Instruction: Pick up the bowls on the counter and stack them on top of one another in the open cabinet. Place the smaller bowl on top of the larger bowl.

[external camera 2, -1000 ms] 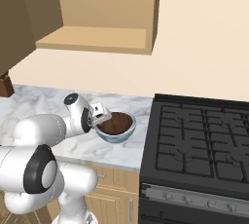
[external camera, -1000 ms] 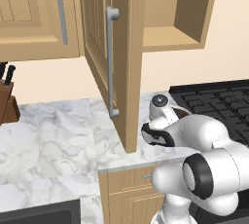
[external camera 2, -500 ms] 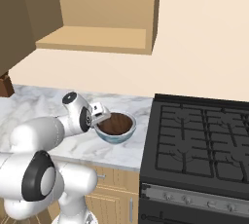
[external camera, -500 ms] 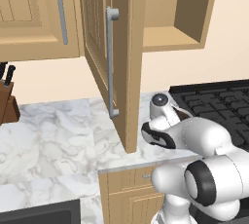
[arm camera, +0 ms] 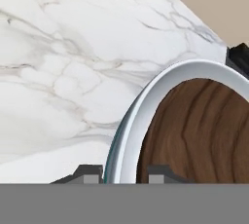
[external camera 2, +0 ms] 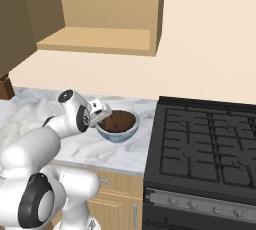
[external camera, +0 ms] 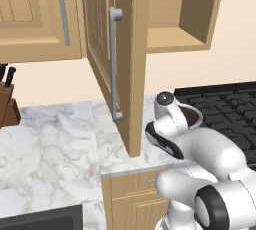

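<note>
Bowls (external camera 2: 118,125) nested on marble counter (external camera 2: 30,114) beside stove (external camera 2: 205,144); gripper (arm camera: 125,173) apparently straddles rim.

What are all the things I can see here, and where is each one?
larger bowl: one, white with pale blue, on the counter beside the stove.
smaller bowl: one, dark brown, sitting inside the larger bowl.
counter: one, white-and-grey marble, over light wooden cabinets.
open cabinet: one, light wood, on the wall above the counter, shelf bare.
cabinet door: one, light wood with a grey bar handle, swung open.
stove: one, black, right of the counter.
knife block: one, brown, at the counter's left edge.
gripper: one, dark-tipped, one fingertip on each side of the larger bowl's rim.
</note>
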You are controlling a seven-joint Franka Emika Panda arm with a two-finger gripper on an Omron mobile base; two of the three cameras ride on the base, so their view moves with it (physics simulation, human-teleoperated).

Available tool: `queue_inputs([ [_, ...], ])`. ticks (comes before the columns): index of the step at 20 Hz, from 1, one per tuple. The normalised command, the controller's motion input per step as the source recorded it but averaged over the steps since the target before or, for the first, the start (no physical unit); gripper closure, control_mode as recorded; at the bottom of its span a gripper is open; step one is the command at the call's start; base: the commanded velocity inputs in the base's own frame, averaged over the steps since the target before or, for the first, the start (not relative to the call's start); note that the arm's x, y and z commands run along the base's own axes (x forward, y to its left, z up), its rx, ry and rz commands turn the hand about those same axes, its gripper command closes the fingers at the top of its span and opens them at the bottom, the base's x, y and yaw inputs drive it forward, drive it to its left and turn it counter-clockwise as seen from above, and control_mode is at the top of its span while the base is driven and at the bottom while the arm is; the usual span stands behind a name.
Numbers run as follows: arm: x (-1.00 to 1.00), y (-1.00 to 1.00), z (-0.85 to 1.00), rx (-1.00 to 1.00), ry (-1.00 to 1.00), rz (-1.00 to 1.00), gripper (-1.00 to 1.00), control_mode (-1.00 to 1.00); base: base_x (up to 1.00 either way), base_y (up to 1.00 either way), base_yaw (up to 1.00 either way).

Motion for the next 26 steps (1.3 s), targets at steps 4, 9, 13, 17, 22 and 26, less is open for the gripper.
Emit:
queue_inputs([
  [4, -0.08, 0.00, 0.41, -0.06, 0.00, 0.06, 1.00, -1.00, 0.00, 0.00, 0.00],
  [9, -0.11, 0.00, 0.46, -0.03, 0.00, 0.06, 1.00, -1.00, 0.00, 0.00, 0.00],
  [13, -0.12, 0.00, 0.44, -0.01, 0.00, 0.09, 1.00, -1.00, 0.00, 0.00, 0.00],
  [17, -0.17, 0.00, 0.40, -0.02, 0.00, 0.10, 1.00, -1.00, 0.00, 0.00, 0.00],
  [22, -0.26, 0.00, 0.36, -0.02, 0.00, 0.10, 1.00, -1.00, 0.00, 0.00, 0.00],
  [26, -0.32, 0.00, 0.33, -0.03, 0.00, 0.10, 1.00, -1.00, 0.00, 0.00, 0.00],
])
